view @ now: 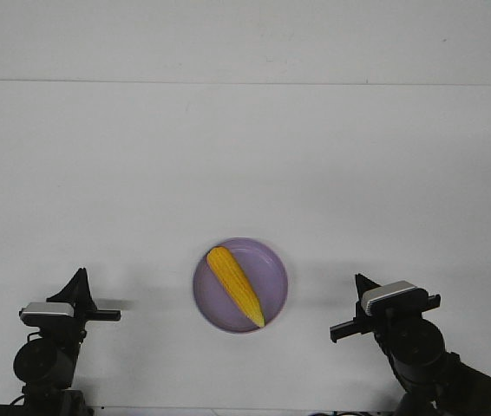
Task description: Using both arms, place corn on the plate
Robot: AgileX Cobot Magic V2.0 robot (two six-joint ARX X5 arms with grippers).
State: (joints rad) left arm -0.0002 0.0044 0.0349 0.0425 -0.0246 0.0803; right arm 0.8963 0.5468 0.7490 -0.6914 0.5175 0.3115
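The yellow corn [235,284] lies inside the lavender plate [271,264], slanted, with its pointed tip toward the near right rim. The plate sits on the white table, near the front and in the middle. My left gripper [80,272] is well to the left of the plate, its fingers together in one point and empty. My right gripper [359,279] is to the right of the plate, its fingers also together and empty. Neither gripper touches the corn or the plate.
The white table [245,156] stretches far back to a wall line. Both black arm wrists are near the front corners, each with a silver-grey block on top, one on the left [46,308] and one on the right [388,297].
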